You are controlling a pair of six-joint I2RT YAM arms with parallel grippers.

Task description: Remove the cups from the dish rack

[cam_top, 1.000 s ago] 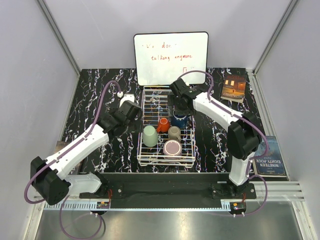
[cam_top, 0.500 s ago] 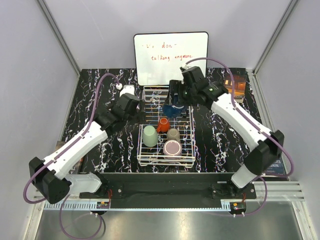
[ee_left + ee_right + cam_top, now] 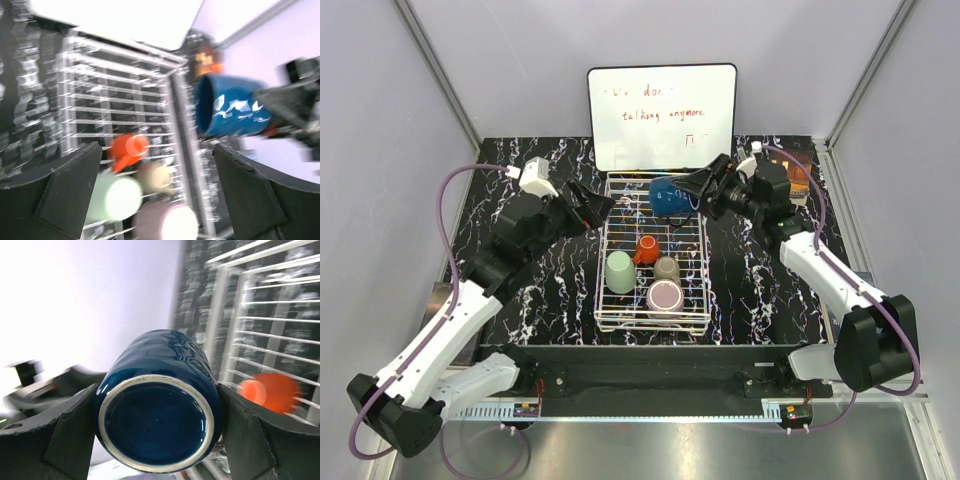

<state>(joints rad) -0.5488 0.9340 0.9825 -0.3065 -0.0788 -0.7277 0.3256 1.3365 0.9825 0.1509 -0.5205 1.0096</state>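
My right gripper [image 3: 698, 186] is shut on the dark blue mug [image 3: 668, 194] and holds it on its side in the air over the far end of the white wire dish rack [image 3: 603, 300]. The right wrist view shows the blue mug's base [image 3: 158, 429] between the fingers. My left gripper [image 3: 595, 206] is open and empty at the rack's far left edge. In the rack lie the mint green mug [image 3: 620, 271], the orange-red mug [image 3: 646, 249], the taupe mug [image 3: 668, 267] and the pink-lilac mug [image 3: 665, 297]. The left wrist view shows the blue mug [image 3: 232, 111].
A whiteboard [image 3: 661, 114] with red writing leans at the back, just behind the rack. A book [image 3: 798, 172] lies at the far right, partly behind my right arm. Black marbled table [image 3: 750, 290] flanks the rack on both sides.
My right gripper lifted the dark blue mug out of the rack, swung it up and back and tipped it on its side. My left arm rose and turned towards the rack.
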